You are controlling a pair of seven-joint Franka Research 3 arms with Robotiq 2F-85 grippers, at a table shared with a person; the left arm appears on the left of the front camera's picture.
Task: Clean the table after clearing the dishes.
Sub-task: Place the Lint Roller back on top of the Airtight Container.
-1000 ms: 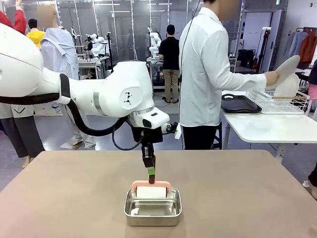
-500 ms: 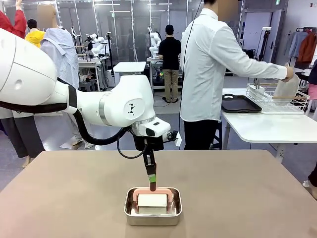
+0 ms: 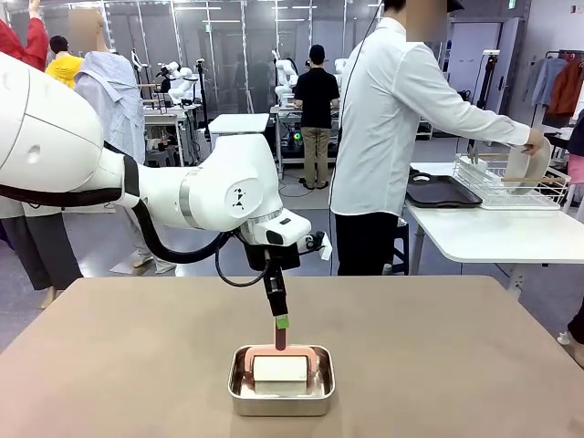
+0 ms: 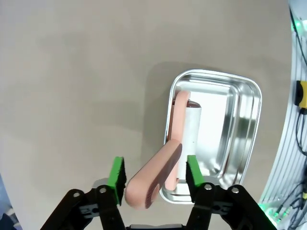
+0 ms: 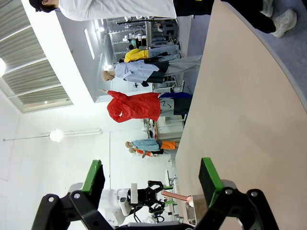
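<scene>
pink roller [image 4: 165,165] lies in steel pan [image 4: 242,134] on the table [image 3: 109,365], light, stiff handle rising between left gripper's [image 4: 154,173] parted pads, untouched; best grasped mid-handle. right gripper [image 5: 151,184] gapes wide.

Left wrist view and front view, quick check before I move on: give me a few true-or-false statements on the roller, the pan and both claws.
1. The pink roller lies in the steel pan. True.
2. The left claw clamps the roller's handle. False: its green pads stand apart on either side of the handle, with gaps showing.
3. The right claw is open and holds nothing. True.
4. White plates lie on the brown table. False: the person handles a plate at the rack on the white side table.
5. The pan is tipped on its side. False: it sits flat.
</scene>
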